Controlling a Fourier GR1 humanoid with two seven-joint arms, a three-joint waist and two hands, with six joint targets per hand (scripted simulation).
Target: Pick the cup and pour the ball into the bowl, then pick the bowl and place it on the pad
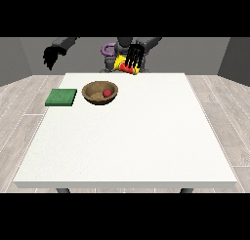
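Wooden bowl (pixel 100 93) sits on the white table (pixel 146 136), toward the far edge at the view's left of centre, with a red ball (pixel 106 93) resting inside it, slightly toward the bowl's right side. Just beside the bowl, further to the view's left and apart from it, a flat green pad (pixel 61 97) lies near the table's corner.

Behind the table's far edge stands the robot (pixel 128 45), dark grey, arms spread. The hand at the view's right (pixel 134 57) is raised in front of the torso, above the table's rear edge, its black fingers wrapped down over a yellow and red cup (pixel 126 67), which it holds tilted on its side in the air. How the cup's mouth is turned cannot be told from here.

The hand at the view's left (pixel 52 56) hangs off past the table's corner, well apart from the pad and the bowl, holding nothing; its fingers droop downward, relaxed and unclenched.
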